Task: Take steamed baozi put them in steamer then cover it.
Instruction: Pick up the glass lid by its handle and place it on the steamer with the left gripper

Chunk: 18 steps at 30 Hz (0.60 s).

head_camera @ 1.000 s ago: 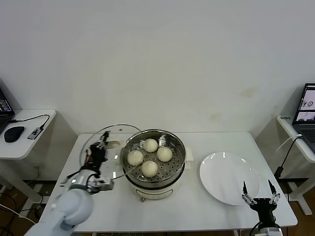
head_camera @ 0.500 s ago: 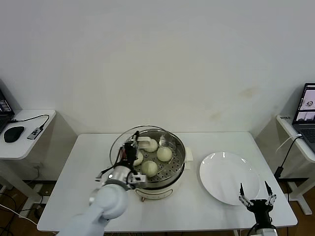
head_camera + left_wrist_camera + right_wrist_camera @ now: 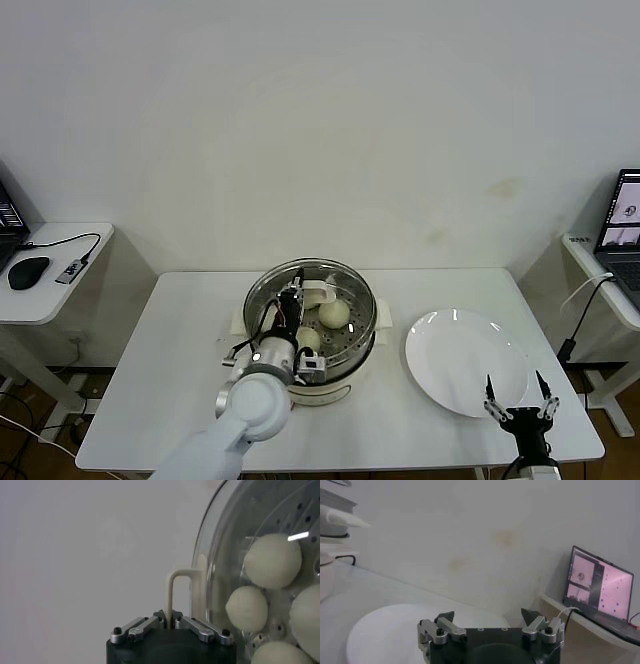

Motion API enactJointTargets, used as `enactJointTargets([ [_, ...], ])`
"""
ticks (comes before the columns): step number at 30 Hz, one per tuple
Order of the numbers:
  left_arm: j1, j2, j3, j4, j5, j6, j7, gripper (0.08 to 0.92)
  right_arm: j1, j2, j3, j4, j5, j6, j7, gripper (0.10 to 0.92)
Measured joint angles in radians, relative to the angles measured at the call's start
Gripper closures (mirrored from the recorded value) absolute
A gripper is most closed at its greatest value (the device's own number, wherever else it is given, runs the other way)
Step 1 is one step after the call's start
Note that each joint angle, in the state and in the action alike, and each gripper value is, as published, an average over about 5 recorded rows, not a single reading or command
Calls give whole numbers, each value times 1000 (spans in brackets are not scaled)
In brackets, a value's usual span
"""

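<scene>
Left gripper, lower centre of the left wrist view: I have its fingers clamped on the cream bar handle of the cover, a hold at the centre that I judge keeps the glass balanced. In the head view the cover sits over the steamer at frame centre; whether its rim is seated I cannot tell. The steamed baozi lie beneath the glass on the perforated tray, so loading looks finished and only covering remains. Right gripper, lower right of the head view, is parked with jaws wide apart just below the white plate, out of my working arm's way.
</scene>
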State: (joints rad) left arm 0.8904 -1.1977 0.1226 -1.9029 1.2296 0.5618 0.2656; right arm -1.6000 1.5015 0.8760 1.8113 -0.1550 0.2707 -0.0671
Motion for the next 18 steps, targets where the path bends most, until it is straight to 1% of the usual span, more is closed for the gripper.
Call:
enactJointTargets([
  [7, -6, -26, 5, 32, 41, -11, 0, 856, -1, -2, -6, -4, 0, 3, 0, 203],
  [18, 6, -36, -4, 56, 67, -24, -5, 856, -4, -5, -10, -10, 3, 8, 0, 203],
])
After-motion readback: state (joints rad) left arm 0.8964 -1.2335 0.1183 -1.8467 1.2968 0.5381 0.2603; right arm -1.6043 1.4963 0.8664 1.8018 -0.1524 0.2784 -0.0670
